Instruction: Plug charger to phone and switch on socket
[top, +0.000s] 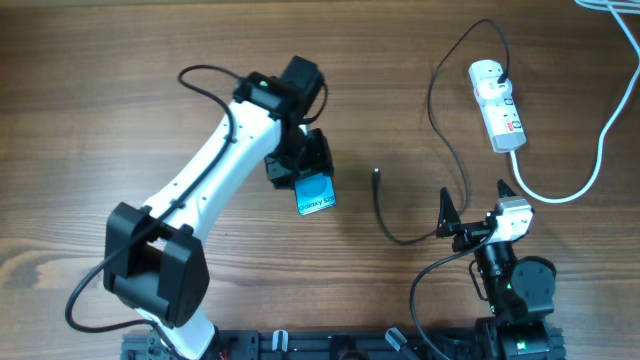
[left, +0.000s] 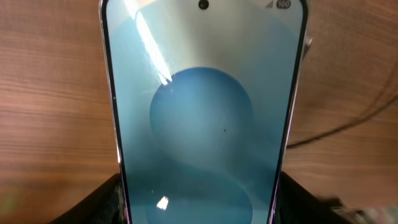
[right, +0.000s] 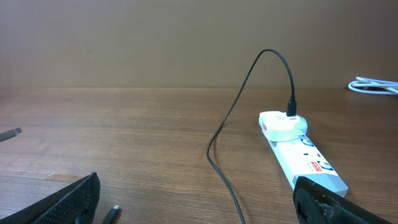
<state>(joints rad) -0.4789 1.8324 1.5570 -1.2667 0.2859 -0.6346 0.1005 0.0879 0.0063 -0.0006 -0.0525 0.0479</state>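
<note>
My left arm reaches out long over the surface (top: 90, 90), white links stretched away from the base, wrist bent down. Its end effector (top: 303, 168) is clamped on the phone (top: 316, 194), black fingers (left: 102, 202) pressing both long edges. The end with the dark "Galaxy S25" lettering sticks out past the fingers. The phone is lifted off the wood. Up close the screen is glossy glass, pale cyan with a rounded blue shape and bright glare streaks.

My right arm sits folded close to its base. Its end effector (top: 472, 195) is spread wide with nothing between the textured black fingers.

The charger (right: 291, 106) rises from a white adapter (right: 283, 124) seated in the socket (top: 500, 112), a white plastic strip with red marks at the far right. Its thin black cable arches and loops back past my right fingers. The plug tip (top: 377, 176) lies on the wood, apart from the phone, between my two end effectors. A thick white cord (top: 598, 150) curves off the socket.

The surface is brown wood grain, matte, with a plain brown backdrop behind it.
</note>
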